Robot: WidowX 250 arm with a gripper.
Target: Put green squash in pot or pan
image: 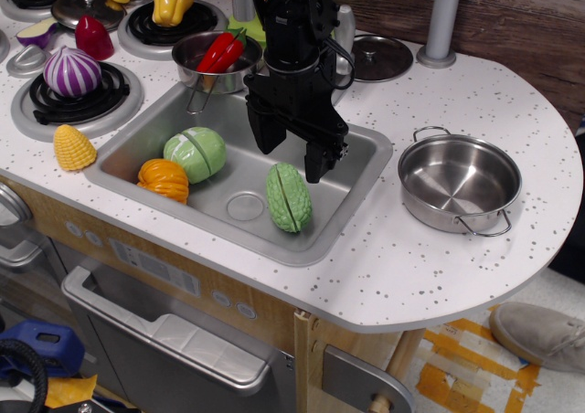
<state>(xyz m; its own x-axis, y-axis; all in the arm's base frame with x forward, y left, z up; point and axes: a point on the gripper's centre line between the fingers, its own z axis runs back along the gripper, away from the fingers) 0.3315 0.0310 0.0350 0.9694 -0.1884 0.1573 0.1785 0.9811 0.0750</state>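
Observation:
The green squash point(289, 197), mid-green, ribbed, with a lengthwise seam, lies in the sink point(366, 162) near its front right. The wide shallow steel pan point(459, 184) with two wire loop handles stands on the counter to the right of the sink and holds nothing. My gripper point(291, 157) hangs over the sink, just above and behind the squash. Its black fingers are spread apart and hold nothing.
A rounder pale-green vegetable point(196, 153) and an orange ribbed one point(164, 180) lie at the sink's left. A small steel pot with red peppers point(218, 58) stands behind the sink. A lid point(382, 58), a corn cob point(74, 147) and stove burners with toy food are around.

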